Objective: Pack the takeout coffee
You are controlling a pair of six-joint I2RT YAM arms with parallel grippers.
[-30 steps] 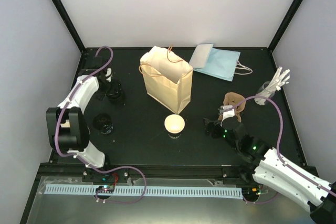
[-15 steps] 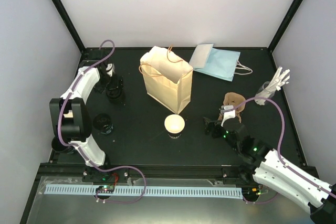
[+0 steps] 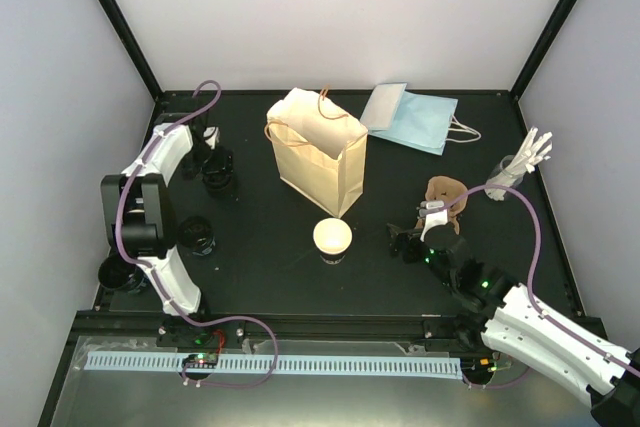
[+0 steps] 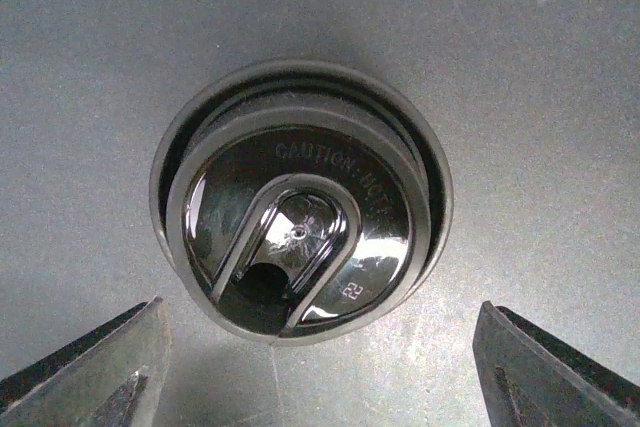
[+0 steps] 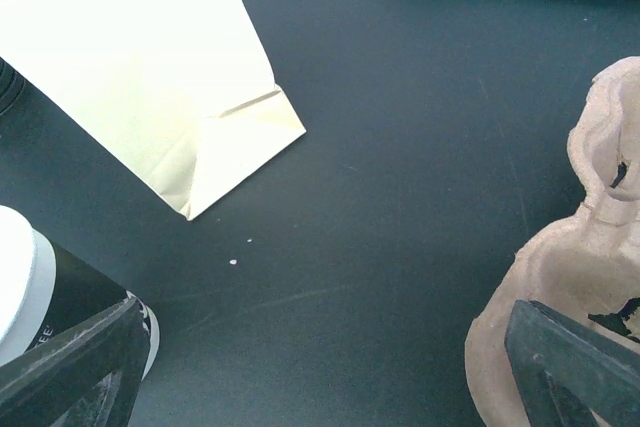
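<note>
Since the cup (image 3: 332, 237) sits on the desk (image 3: 260, 267) just in front of the upright bag (image 3: 318, 150), and looks lidless from above, nothing's packed yet. Left gripper (image 4: 318, 372) hangs spread wide over a black lid (image 4: 300, 237), not touching it. Right gripper (image 5: 330, 367) is spread too and empty, beside the carrier (image 5: 560, 277). So I reckon lidding and bagging are both left. The lid reads "CAUTION HOT", plus what looks like "22".

Matte black tabletop (image 3: 260, 247). Tall tan paper bag (image 3: 318, 152); a flat pale-blue paper bag (image 3: 415, 117) at its two o'clock. At its six, a cream paper cup (image 3: 332, 237) with a black printed band; at four, a brown moulded-pulp carrier (image 3: 445, 195). The round glossy black plastic lid (image 4: 300, 237) bears raised lettering.
</note>
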